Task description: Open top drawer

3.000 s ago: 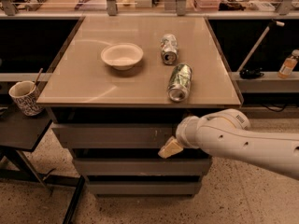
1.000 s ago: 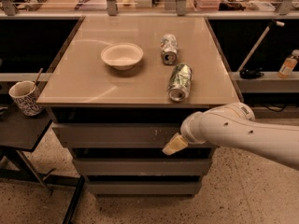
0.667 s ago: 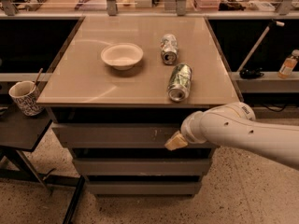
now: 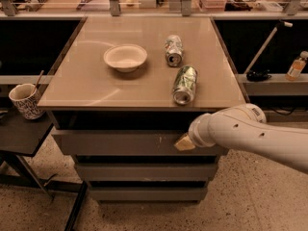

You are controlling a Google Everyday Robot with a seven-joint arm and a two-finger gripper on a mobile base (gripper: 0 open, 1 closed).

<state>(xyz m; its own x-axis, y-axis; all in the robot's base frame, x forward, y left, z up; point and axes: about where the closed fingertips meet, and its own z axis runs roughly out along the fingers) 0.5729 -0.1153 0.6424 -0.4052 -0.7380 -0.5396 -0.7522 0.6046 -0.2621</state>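
The top drawer [image 4: 115, 143] is the widest grey face panel just under the tabletop, with small pale scratch marks near its middle. It stands out a little further than the two narrower drawer faces [image 4: 144, 172] below it. My gripper [image 4: 184, 143] comes in from the right on a white arm [image 4: 250, 134]. Its tan tip lies against the right part of the top drawer's face, just right of the scratches.
On the tan tabletop [image 4: 77, 85] sit a white bowl [image 4: 125, 57] and two cans lying on their sides [image 4: 173, 50] [image 4: 185, 83]. A patterned mug [image 4: 25, 100] stands on a low dark side table at left. Shelving with clutter runs behind.
The gripper tip has crept slightly to the right along the top drawer's face. The drawer has come out slightly.
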